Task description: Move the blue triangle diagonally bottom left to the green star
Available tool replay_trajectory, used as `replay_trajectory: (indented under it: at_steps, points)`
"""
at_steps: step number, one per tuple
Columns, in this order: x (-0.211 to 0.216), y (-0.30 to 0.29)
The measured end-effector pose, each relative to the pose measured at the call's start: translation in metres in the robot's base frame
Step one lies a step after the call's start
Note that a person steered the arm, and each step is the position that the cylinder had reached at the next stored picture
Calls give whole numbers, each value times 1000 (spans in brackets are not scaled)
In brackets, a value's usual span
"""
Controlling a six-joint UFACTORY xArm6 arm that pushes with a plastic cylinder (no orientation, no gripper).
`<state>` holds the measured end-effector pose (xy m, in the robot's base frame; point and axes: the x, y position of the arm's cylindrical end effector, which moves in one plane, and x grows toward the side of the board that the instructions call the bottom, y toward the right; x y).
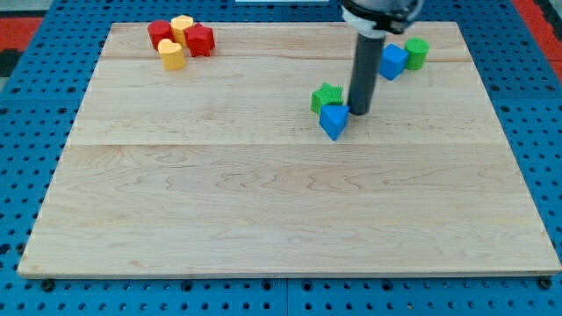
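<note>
Blue triangle point(334, 120): touching the green star point(326, 96), just below it and slightly toward the view's right.
My tip point(359, 113): at the triangle's right edge, so you push leftward.
Jaws: none, only a rod.
Around: blue cube point(392, 61) and green cylinder point(416, 53) behind; red and yellow blocks far left; nothing blocks you.

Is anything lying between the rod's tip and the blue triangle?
Nothing. In the camera view my tip sits right against the blue triangle on its right side, with no visible gap. The green star touches the triangle's upper left.
</note>
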<state>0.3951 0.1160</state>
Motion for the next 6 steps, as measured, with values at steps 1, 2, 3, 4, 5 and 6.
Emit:
replay_trajectory:
  at_steps: [1,2,3,4,5,6]
  points:
    - [16,27]
    - [20,-51]
    - [20,-100]
    - [7,-28]
    - [-23,30]
    - [-32,-16]
